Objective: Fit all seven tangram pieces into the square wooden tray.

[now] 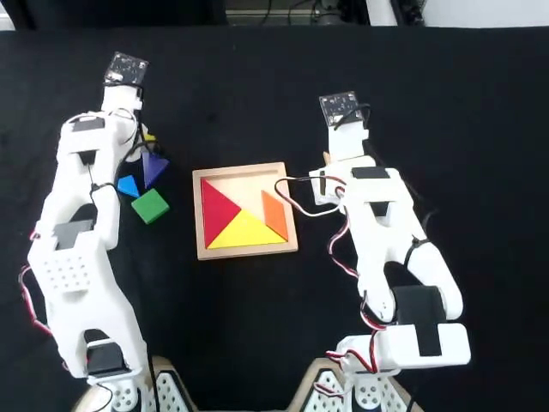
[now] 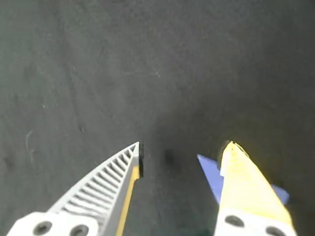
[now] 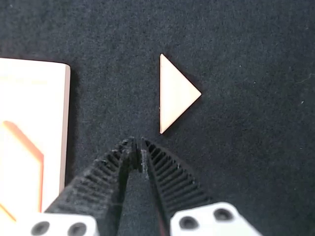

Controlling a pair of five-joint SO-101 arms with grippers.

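Note:
The square wooden tray [image 1: 245, 249] lies mid-table and holds a red triangle [image 1: 216, 209], a yellow triangle [image 1: 244, 232] and an orange piece [image 1: 274, 215]. Left of it, by the left arm, lie a purple triangle [image 1: 155, 166], a blue piece [image 1: 129, 185] and a green square [image 1: 150, 206]. My left gripper [image 2: 184, 153] is open over bare cloth, and the purple triangle [image 2: 209, 176] shows partly behind its yellow finger [image 2: 241, 172]. My right gripper [image 3: 137, 146] is shut and empty, close to a pale triangle [image 3: 174, 93] lying flat just right of the tray [image 3: 44, 88].
Black cloth covers the whole table. A yellow bit [image 1: 150, 137] peeks out beside the left arm above the purple triangle. The pale triangle's tip [image 1: 327, 157] shows at the right arm's wrist. Open cloth lies beyond and in front of the tray.

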